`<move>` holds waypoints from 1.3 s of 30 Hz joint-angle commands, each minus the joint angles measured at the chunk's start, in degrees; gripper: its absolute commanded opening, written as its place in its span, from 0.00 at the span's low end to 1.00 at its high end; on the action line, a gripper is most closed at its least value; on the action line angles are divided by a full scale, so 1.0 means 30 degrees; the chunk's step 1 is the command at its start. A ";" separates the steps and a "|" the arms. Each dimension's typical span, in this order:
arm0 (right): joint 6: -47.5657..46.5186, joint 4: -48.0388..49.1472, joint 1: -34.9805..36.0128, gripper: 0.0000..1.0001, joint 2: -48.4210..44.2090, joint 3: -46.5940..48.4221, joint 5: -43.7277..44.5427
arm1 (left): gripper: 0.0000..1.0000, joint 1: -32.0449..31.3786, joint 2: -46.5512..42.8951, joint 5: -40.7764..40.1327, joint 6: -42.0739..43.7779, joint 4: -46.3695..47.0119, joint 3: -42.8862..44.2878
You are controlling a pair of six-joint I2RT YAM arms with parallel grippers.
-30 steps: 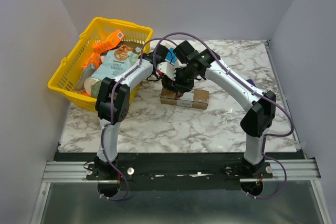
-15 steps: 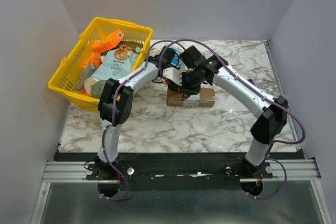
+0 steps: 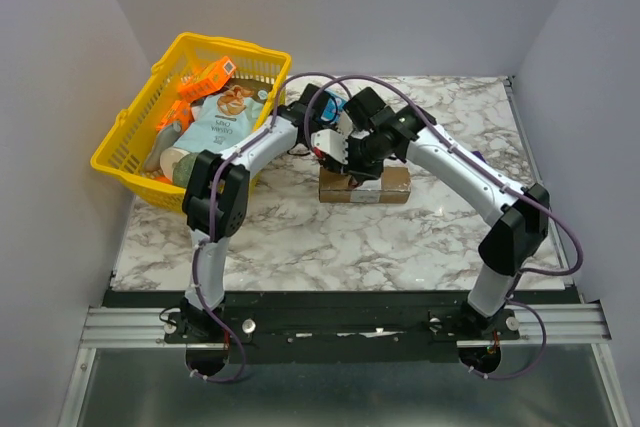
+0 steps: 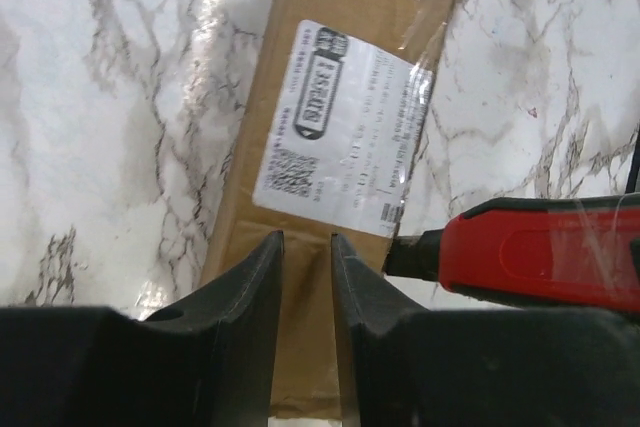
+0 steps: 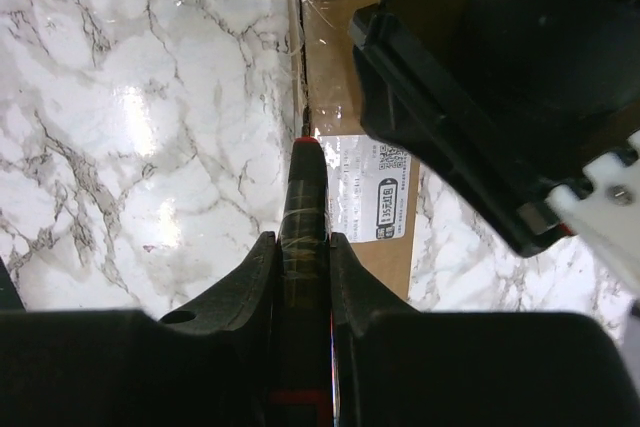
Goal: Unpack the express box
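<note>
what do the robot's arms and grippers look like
The left arm and right arm have white rounded link shells with black joint housings, and a purple cable loops along each. The left gripper and right gripper are black and taper toward the tips.

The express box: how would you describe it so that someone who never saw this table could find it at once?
Look at the marble table, right of the yellow basket, near the middle. The express box lies flat there, a long brown carton; unlike the colourful packets in the basket, it is plain cardboard with a white shipping label under clear tape.
</note>
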 commanded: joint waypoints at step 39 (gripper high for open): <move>0.5513 0.7532 0.0215 0.01 -0.2598 -0.4448 -0.2393 | 0.00 0.2048 -0.7203 -0.1156 -0.4099 0.4251 -0.7437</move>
